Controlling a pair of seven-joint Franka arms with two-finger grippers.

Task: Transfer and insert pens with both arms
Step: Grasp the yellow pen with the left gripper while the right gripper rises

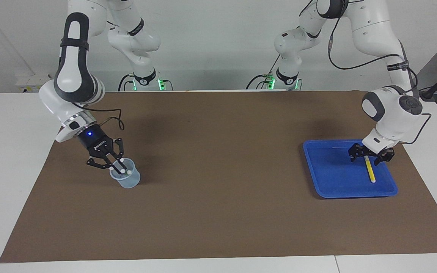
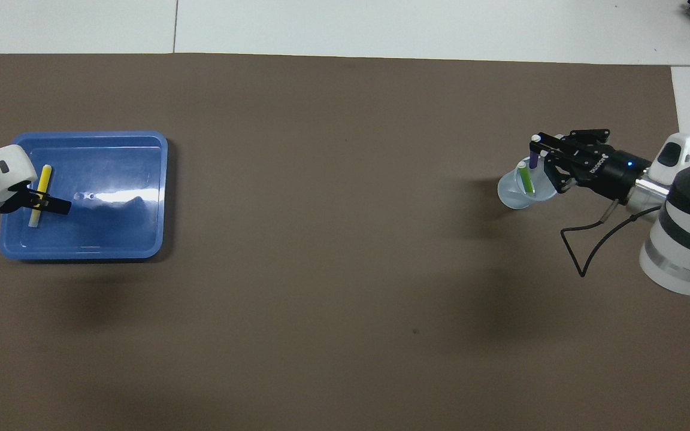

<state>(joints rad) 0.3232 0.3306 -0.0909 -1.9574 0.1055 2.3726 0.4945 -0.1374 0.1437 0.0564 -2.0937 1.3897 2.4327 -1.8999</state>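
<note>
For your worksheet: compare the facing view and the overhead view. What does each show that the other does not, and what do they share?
Facing view only: the arms' bases with green lights, and the wall. Here only pale caps show in the cup.
Overhead view only: the pens' colours at the cup, a green pen inside it and a purple pen at its rim.
Both: the blue tray, the yellow pen lying in it, the left gripper open over that pen, the clear cup, and the right gripper at the cup.
</note>
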